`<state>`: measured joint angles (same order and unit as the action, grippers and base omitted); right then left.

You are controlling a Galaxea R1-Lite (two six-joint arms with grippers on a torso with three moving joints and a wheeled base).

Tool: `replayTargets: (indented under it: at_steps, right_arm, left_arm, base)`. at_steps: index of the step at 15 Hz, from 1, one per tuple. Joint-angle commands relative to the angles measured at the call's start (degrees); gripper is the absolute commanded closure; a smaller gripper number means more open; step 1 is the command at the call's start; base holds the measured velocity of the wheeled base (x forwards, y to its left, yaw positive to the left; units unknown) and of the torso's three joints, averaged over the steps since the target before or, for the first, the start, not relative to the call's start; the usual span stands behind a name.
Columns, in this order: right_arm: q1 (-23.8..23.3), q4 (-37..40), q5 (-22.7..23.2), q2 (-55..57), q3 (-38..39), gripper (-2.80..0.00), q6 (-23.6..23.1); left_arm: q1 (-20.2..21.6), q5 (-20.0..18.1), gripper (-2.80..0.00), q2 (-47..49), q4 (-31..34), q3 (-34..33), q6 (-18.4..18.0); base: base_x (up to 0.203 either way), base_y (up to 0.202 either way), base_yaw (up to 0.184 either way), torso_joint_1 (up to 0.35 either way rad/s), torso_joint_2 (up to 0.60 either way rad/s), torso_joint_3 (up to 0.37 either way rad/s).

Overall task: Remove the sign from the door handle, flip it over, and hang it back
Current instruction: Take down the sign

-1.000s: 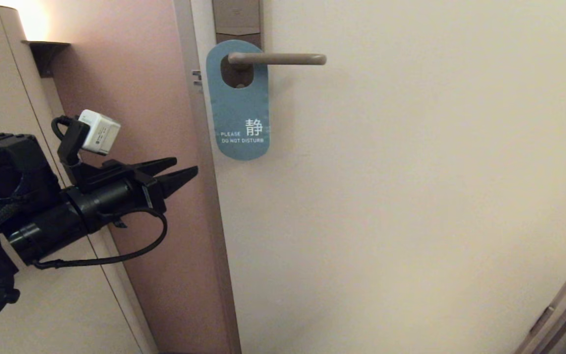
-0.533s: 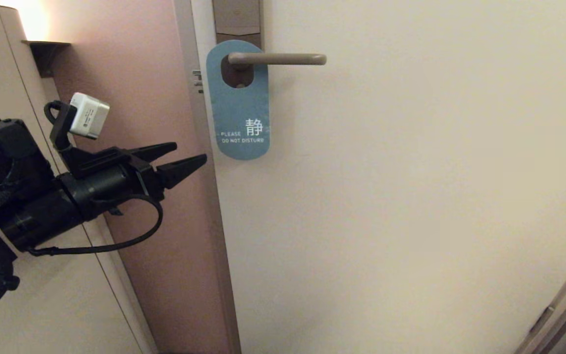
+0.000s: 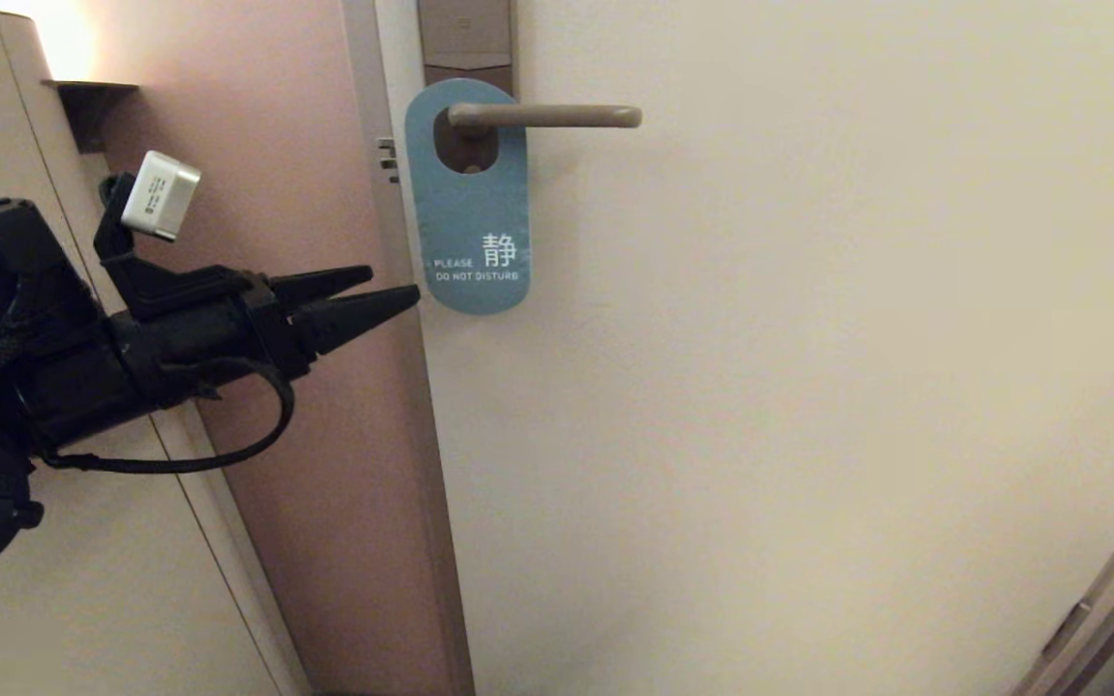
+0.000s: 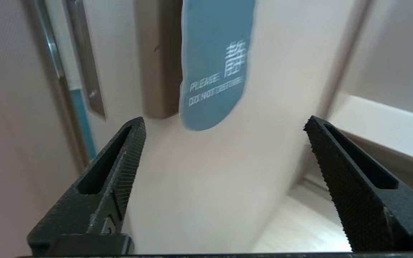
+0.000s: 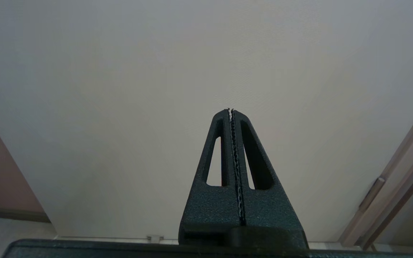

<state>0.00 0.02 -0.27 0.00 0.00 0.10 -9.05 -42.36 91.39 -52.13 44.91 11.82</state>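
The sign [image 3: 470, 222] hangs blue side out from the door handle [image 3: 557, 117], a beige lever on a brown backplate [image 3: 467, 39]. Its white lettering reads "PLEASE DO NOT DISTURB". My left gripper [image 3: 393, 287] is open, just left of and level with the sign's rounded lower end, not touching it. In the left wrist view the sign [image 4: 215, 61] hangs ahead of the wide-apart fingers [image 4: 127, 157] with nothing between them. My right gripper [image 5: 230, 110] is shut and empty, facing the bare door; it does not show in the head view.
The cream door [image 3: 808, 387] fills the right of the head view. The door frame [image 3: 412, 406] and a pink wall [image 3: 267, 174] lie behind my left arm. A latch plate [image 3: 386, 159] sits on the door edge. Another frame edge [image 3: 1108, 599] shows low right.
My left gripper has risen and moved right toward the sign's lower end, and its fingers have spread wider. The sign, the handle and my right gripper have not moved.
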Motion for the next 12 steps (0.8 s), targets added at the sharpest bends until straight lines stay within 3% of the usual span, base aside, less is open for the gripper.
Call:
replayTargets:
  at_steps: [1,3,7,12]
  right_arm:
    - [0.0,0.06,0.0,0.0,0.0,0.0,-0.01]
    - [0.0,-0.02,0.0,0.0,0.0,0.0,-0.01]
    - [0.0,-0.02,0.0,0.0,0.0,0.0,-0.01]
    - [0.0,-0.02,0.0,0.0,0.0,0.0,-0.01]
  left_arm:
    - [1.97,-4.24,-2.8,0.61,-0.27,1.24,0.62]
    - [4.47,-9.37,-2.8,1.91,-0.32,3.62,1.32]
    - [5.36,-15.23,-2.8,4.45,-0.36,8.01,5.75]
    - [4.22,-16.52,-2.8,7.18,-0.69,10.1,5.58]
  base:
    - [0.0,0.0,0.0,0.0,0.0,0.0]
    - [0.0,0.0,0.0,0.0,0.0,0.0]
    - [0.0,0.0,0.0,0.0,0.0,0.0]
    - [0.0,0.0,0.0,0.0,0.0,0.0]
